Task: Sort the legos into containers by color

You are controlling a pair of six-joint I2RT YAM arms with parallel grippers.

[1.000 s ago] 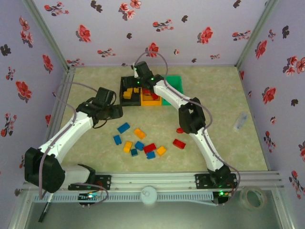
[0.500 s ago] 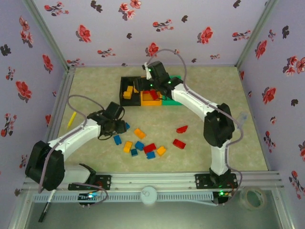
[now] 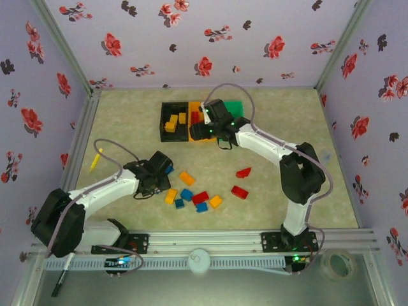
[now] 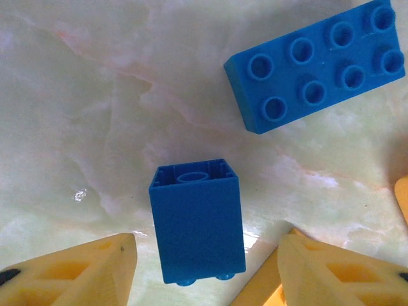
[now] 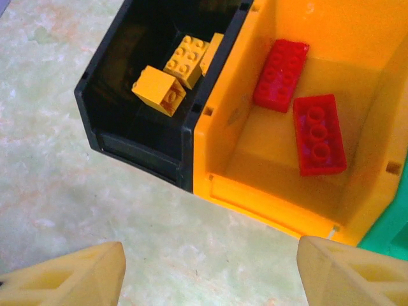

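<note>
Legos (image 3: 187, 178) part sorted. Three yellow-orange bricks (image 5: 159, 89) lie in the black bin (image 5: 134, 153) and two red bricks (image 5: 319, 134) in the orange bin (image 5: 255, 207). The green bin (image 3: 237, 106) shows no brick in the part not hidden by the right arm (image 3: 268, 143). Left to do, by my reckoning the larger share: roughly ten loose pieces scattered on the table (image 3: 127, 115) nearer the arm bases, well apart from the bins, with blue, red and yellow-orange mixed. No blue is binned that I can see. Left gripper (image 4: 204, 271) is low at the pile's left edge, jaws spread wide either side of a small blue brick (image 4: 197, 220) lying on its side, neither finger touching it. A longer blue brick (image 4: 319, 64) sits just beyond. Step in hand, as I judge it: closing on the small blue one, probably bound for the green bin. Right gripper (image 5: 207, 274) hovers over bare table just in front of the black and orange bins, jaws wide, nothing between them. A thin yellow piece (image 3: 95, 159) lies alone near the table's left edge, too small to tell if it is a lego.
</note>
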